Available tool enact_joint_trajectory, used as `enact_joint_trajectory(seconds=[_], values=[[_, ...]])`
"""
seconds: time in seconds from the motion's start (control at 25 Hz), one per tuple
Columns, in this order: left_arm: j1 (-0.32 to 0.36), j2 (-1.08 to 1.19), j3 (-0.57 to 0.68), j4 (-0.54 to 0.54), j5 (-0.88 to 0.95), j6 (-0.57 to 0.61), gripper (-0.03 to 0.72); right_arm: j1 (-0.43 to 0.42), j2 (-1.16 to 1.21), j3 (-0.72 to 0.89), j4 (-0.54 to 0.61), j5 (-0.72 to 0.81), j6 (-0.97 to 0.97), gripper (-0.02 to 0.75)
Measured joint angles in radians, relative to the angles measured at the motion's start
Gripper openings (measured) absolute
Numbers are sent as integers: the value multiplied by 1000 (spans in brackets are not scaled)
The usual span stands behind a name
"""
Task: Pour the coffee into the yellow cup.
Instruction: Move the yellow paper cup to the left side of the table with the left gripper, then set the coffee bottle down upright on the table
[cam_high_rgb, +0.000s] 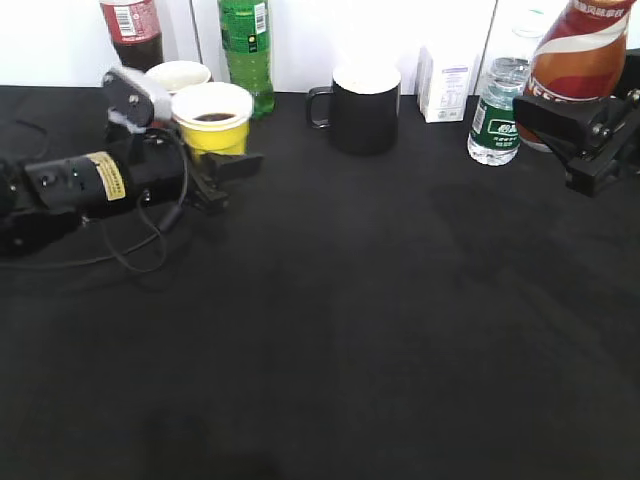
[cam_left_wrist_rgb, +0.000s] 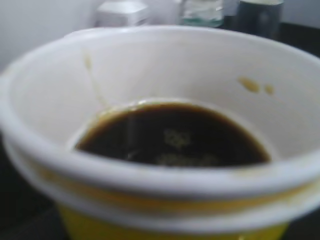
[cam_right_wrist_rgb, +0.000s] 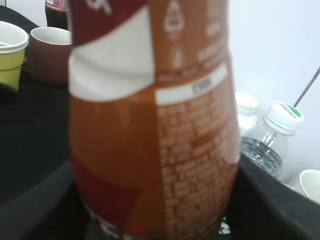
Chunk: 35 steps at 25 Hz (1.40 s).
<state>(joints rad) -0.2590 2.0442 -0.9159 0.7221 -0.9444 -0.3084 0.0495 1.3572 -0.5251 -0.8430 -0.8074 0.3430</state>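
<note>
The yellow cup (cam_high_rgb: 214, 132) is held in the air over the back left of the black table and has dark coffee (cam_high_rgb: 213, 117) in its bottom. It fills the left wrist view (cam_left_wrist_rgb: 160, 220), where the coffee (cam_left_wrist_rgb: 170, 135) and brown splashes on the white inside show. My left gripper (cam_high_rgb: 218, 166) is closed round the cup's lower part; its fingers are hidden in the wrist view. My right gripper (cam_high_rgb: 572, 125) is shut on the orange-brown, red and white coffee bottle (cam_high_rgb: 583, 45) and holds it upright at the far right. The bottle fills the right wrist view (cam_right_wrist_rgb: 150, 130); its cap is out of view.
A maroon mug (cam_high_rgb: 178, 74) and a cola bottle (cam_high_rgb: 131, 28) stand behind the cup, with a green bottle (cam_high_rgb: 246, 45) beside it. A black mug (cam_high_rgb: 363, 110), a white carton (cam_high_rgb: 445, 84) and a water bottle (cam_high_rgb: 497, 110) line the back edge. The left arm's cable (cam_high_rgb: 150, 240) lies on the table.
</note>
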Motion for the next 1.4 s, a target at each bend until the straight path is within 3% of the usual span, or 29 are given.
enact_joint_trajectory(seconds=[0.28,0.56,0.72,0.92,1.0,1.12,1.2,1.28,1.4], values=[[0,165,-3,-277,-171,130,433,0,0,0,3,0,1,543],[0,184,-26,-280,-140,139,443,0,0,0,4,0,1,543],[0,183,-28,-277,-125,130,574,0,0,0,4,0,1,543],[0,123,100,-352,-161,132,593,0,0,0,8,0,1,543],[0,78,172,-370,-151,131,593,0,7,0,104,0,1,543],[0,-24,312,-371,-136,119,593,0,124,0,378,0,-30,543],[0,-127,377,-309,-130,114,593,0,249,-1,511,-30,-132,543],[0,-231,414,-194,-129,102,591,0,388,-1,603,-145,-205,543],[0,-332,430,-149,-123,75,587,0,547,-3,642,-242,-266,543]])
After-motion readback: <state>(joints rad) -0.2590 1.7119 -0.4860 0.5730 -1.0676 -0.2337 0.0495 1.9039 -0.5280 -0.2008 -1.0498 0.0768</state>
